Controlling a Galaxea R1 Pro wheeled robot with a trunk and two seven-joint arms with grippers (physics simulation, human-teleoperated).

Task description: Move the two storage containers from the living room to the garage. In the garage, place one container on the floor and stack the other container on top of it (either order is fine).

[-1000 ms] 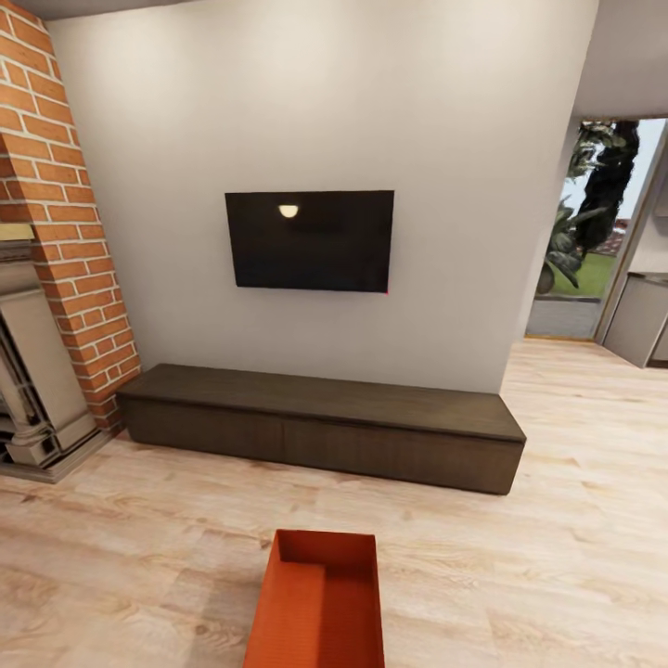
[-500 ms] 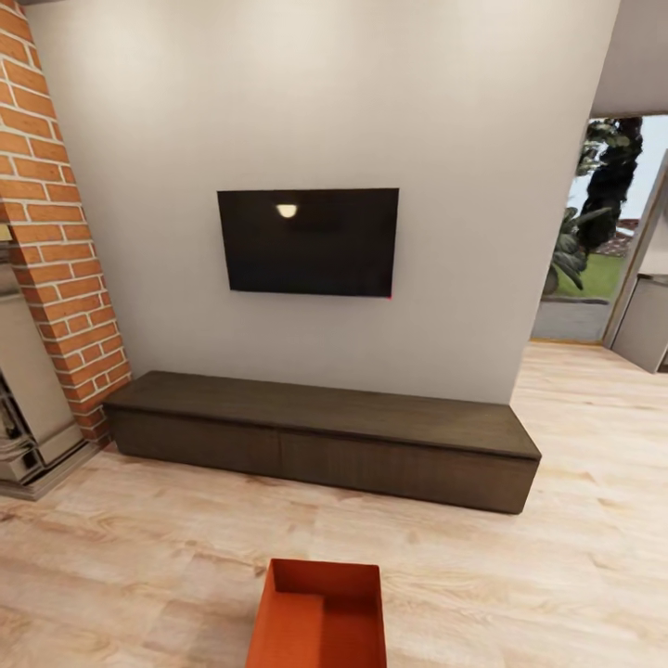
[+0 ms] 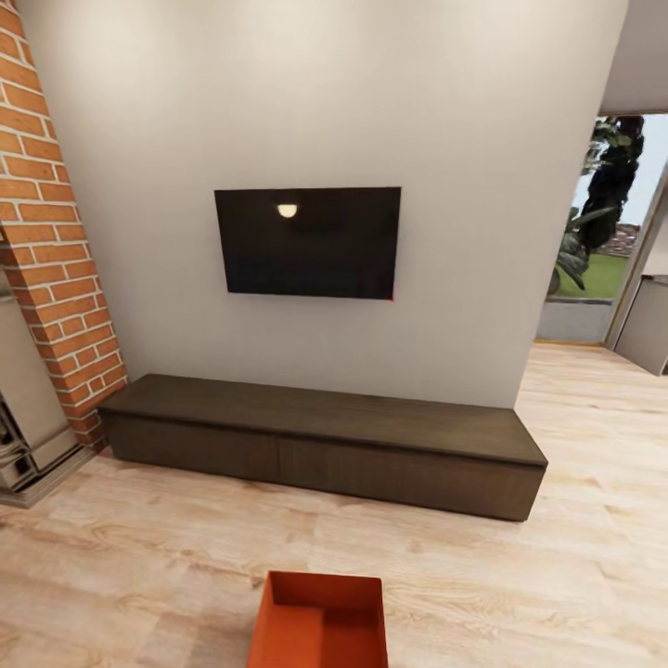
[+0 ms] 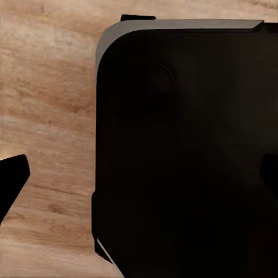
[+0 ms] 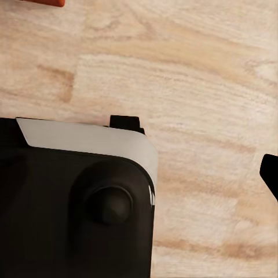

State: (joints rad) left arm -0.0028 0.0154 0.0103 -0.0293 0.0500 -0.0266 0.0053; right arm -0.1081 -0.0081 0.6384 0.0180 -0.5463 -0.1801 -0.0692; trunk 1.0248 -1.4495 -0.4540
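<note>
light wood floor (image 3: 139, 557) runs up to a low dark cabinet (image 3: 325, 445) under a black tv (image 3: 308, 241). one orange-red bin (image 3: 320, 620) sits on the floor at the near edge, nothing inside it. both wrist views look down at floor and the robot's dark base (image 4: 185, 150); i cannot tell if either claw is apart or together.

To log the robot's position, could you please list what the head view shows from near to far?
Orange-red storage container → light wood plank floor → dark low cabinet → black wall TV.

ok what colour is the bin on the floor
Orange-red storage container, clearest in the head view.
</note>
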